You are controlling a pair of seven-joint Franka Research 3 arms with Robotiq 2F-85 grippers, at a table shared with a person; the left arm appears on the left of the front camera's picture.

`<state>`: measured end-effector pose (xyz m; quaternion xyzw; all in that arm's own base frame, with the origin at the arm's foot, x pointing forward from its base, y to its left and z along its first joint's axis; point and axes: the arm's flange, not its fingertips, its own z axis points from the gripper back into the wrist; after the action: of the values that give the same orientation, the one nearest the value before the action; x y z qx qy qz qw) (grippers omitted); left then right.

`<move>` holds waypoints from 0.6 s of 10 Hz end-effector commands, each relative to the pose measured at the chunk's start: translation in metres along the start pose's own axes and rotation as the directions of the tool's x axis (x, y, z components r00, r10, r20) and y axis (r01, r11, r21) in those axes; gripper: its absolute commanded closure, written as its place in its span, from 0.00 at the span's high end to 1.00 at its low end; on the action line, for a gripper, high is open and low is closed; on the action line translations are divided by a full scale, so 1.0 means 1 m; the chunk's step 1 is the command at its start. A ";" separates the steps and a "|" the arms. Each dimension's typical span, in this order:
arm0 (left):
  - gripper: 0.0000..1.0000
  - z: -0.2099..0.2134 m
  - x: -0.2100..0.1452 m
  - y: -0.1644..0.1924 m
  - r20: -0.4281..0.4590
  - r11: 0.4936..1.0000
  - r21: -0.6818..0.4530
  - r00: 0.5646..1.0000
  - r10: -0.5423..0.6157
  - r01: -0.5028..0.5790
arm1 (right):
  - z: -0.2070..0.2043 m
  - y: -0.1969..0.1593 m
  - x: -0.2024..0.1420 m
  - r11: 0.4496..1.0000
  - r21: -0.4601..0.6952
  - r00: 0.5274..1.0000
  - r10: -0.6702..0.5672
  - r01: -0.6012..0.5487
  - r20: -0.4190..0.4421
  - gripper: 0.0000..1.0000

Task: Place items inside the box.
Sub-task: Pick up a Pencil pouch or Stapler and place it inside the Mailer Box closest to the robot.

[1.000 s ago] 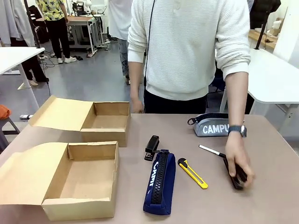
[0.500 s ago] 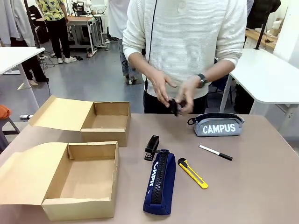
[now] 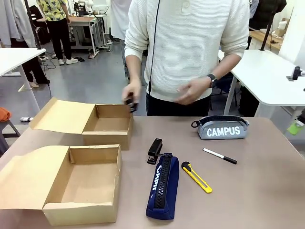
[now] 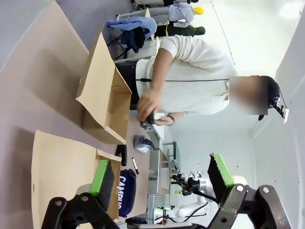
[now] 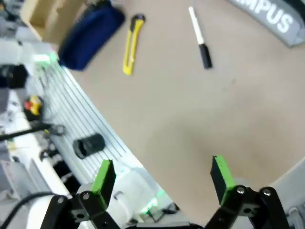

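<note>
A person's hand (image 3: 132,93) holds a small black object (image 3: 130,102), probably a stapler, too blurred to tell its long axis, above the back rim of the far open brown cardboard box (image 3: 106,139). Lowering it inside looks like the next move. The left pincer (image 4: 161,172) and right pincer (image 5: 162,172) both stand open and empty.

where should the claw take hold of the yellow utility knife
Probably across the middle of the yellow utility knife, from straight above, with the right claw turned to close on its two long sides. It lies flat and slanted on the table, long and narrow, bare surface either side; the navy pencil case lies apart.
</note>
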<state>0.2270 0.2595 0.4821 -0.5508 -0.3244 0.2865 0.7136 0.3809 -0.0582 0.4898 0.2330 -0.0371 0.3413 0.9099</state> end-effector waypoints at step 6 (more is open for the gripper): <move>1.00 0.001 0.000 -0.001 0.005 1.000 -0.021 1.000 -0.021 0.021 | -0.019 -0.030 0.125 0.780 -0.138 0.787 0.576 -0.610 -0.223 1.00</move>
<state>0.2268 0.2596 0.4823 -0.5505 -0.3249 0.2863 0.7137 0.4570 0.0158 0.4897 0.1318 -0.0227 0.5396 0.8312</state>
